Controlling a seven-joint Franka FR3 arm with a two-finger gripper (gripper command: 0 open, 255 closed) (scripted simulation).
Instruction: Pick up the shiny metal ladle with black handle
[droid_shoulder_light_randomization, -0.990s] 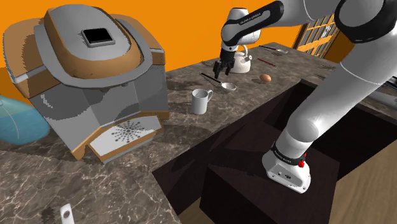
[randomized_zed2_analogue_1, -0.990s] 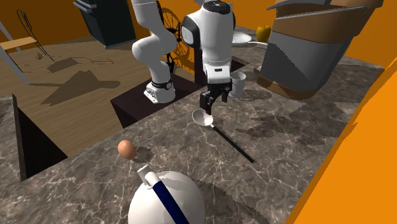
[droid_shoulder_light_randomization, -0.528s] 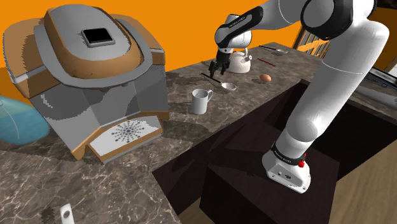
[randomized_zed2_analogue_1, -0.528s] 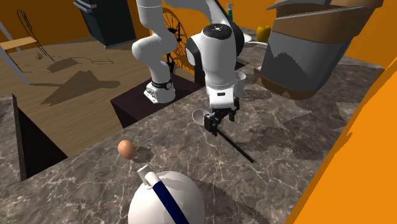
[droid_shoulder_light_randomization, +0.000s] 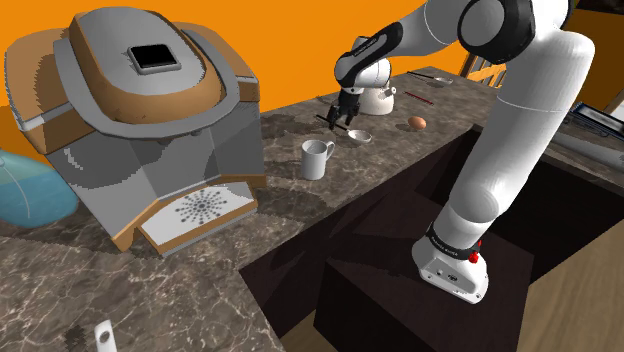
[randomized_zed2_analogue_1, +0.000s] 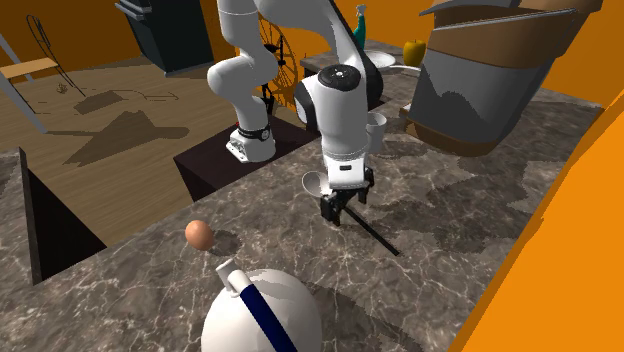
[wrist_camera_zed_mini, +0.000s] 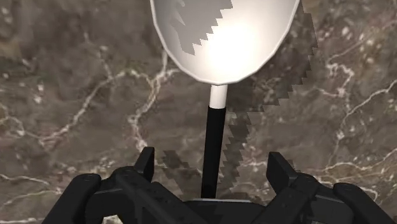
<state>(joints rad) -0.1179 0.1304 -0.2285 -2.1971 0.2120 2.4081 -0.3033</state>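
Ladle (droid_shoulder_light_randomization: 360, 135) on counter (droid_shoulder_light_randomization: 300, 205), gripper (randomized_zed2_analogue_1: 341, 212) astride its handle, mug (droid_shoulder_light_randomization: 316, 159) between ladle and machine (droid_shoulder_light_randomization: 150, 120), kettle (droid_shoulder_light_randomization: 377, 95) beyond ladle, egg (droid_shoulder_light_randomization: 417, 122) to shoulder view's right of kettle.

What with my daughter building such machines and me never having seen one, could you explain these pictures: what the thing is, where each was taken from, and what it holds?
It is a white robot arm on a box stand, ending in two black fingers. One picture looks from beside the stand, one from across the dark marble counter, one from a camera on the hand itself. On the counter are a ladle with a shiny bowl and black handle, a mug, an egg, a white kettle and a large coffee machine. Nothing is held: the fingers stand open on either side of the ladle's handle, not touching it.
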